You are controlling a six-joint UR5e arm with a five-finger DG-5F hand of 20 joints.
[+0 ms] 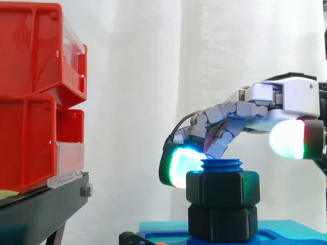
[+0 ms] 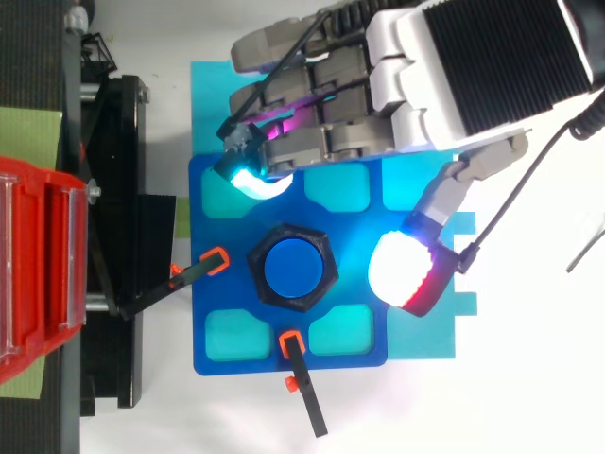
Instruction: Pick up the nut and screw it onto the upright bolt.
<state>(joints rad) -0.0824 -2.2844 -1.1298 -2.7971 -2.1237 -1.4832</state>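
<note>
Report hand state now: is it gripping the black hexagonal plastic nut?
Hand: open, holding nothing. Fingers and thumb flank the black hexagonal plastic nut on the blue threaded bolt without touching it.

Clear gap between bins (image 1: 36, 97) and bolt (image 1: 222, 164)

no readable text, labels, numbers

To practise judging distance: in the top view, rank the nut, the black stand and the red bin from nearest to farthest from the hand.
1. Nut, centre, beside the hand.
2. Black stand, to the left.
3. Red bin, far left edge.
</note>
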